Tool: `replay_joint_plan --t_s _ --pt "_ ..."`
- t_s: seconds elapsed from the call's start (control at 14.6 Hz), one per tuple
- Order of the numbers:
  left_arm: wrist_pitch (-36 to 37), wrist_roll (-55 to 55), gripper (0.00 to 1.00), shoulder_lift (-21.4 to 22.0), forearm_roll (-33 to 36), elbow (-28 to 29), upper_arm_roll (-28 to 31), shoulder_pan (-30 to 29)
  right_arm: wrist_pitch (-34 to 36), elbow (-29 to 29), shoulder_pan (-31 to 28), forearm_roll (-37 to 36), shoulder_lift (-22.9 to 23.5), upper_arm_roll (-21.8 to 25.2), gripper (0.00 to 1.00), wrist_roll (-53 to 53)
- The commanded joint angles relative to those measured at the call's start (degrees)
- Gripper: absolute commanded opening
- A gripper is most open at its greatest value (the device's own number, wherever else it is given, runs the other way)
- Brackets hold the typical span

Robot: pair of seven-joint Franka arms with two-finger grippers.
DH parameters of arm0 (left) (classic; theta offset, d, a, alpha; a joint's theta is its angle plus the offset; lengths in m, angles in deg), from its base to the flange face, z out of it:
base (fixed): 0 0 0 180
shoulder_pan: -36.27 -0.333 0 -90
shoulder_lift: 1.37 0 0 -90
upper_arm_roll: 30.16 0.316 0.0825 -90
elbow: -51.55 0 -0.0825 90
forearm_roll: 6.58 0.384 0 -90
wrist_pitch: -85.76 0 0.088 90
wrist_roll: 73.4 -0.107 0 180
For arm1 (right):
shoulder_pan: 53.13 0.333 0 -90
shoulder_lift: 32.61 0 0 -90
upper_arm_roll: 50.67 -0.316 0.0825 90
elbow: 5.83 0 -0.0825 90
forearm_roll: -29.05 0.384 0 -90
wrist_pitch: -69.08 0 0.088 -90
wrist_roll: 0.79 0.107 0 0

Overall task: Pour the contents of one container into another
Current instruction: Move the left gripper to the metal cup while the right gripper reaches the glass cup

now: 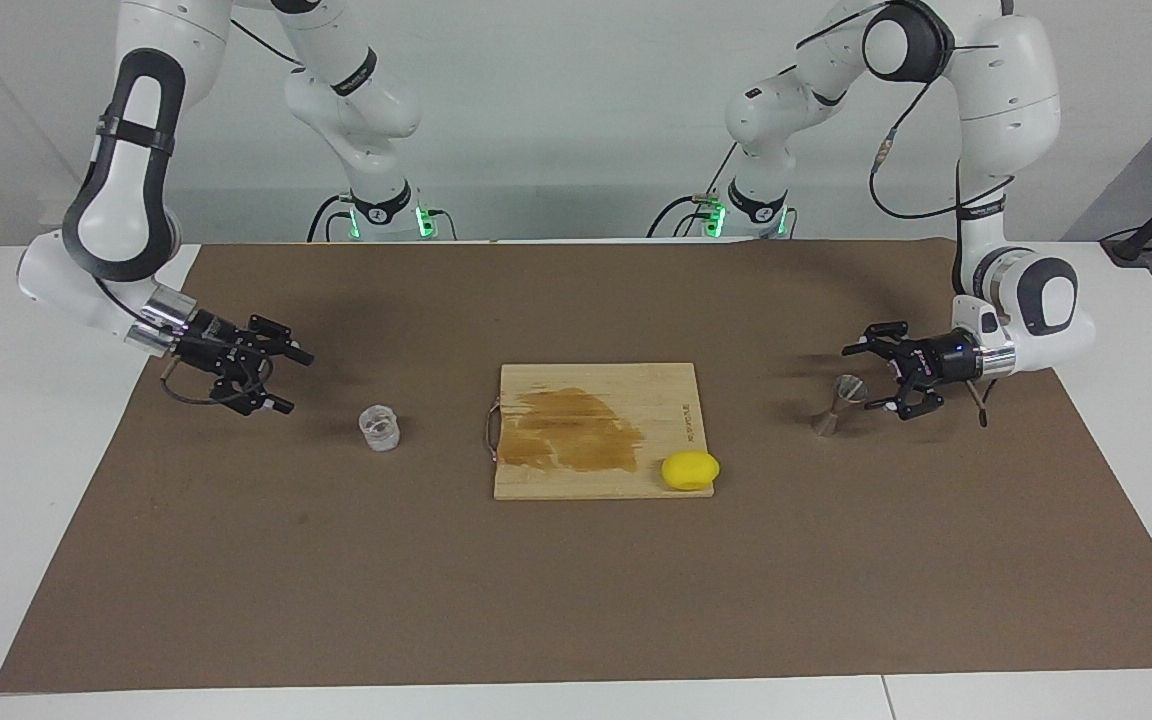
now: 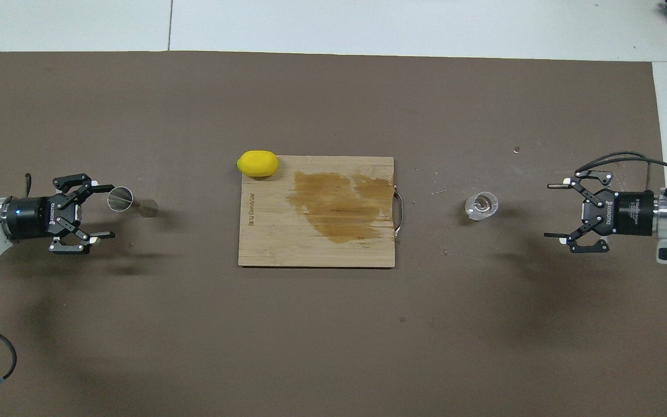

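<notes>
So both arms are lining up for the grab stage here. In the facing view, at the left middle of the frame, the right gripper [image 1: 279, 380] is sitting wide open just short of the glass cup [image 1: 379, 427], a small clear thick-walled thing left of center. Over at the right middle, the jigger [image 1: 838, 403], grey and hourglass-shaped, is standing upright with the left gripper [image 1: 866, 378], also spread wide, right beside it. I'd guess each one needs to slide around its container and close next.
</notes>
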Motion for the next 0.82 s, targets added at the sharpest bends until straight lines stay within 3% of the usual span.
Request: replay_joint_plan --t_s 0.0,0.34,0.75 --pt "2.3 -3.0 1.0 0.0 -1.6 2.6 -0.5 -0.3 3.1 -4.9 -0.4 2.2 5.7 -1.3 1.0 7.1" --pt "1.4 -7.3 1.0 -0.1 -6.4 3.8 -0.8 0.7 4.7 -5.6 -0.5 2.0 9.4 -3.4 1.0 5.8" --pt "-2.4 -7.4 1.0 -0.3 -7.4 3.6 -0.7 -0.1 4.0 -8.2 -0.4 2.5 13.9 -5.4 1.0 5.0"
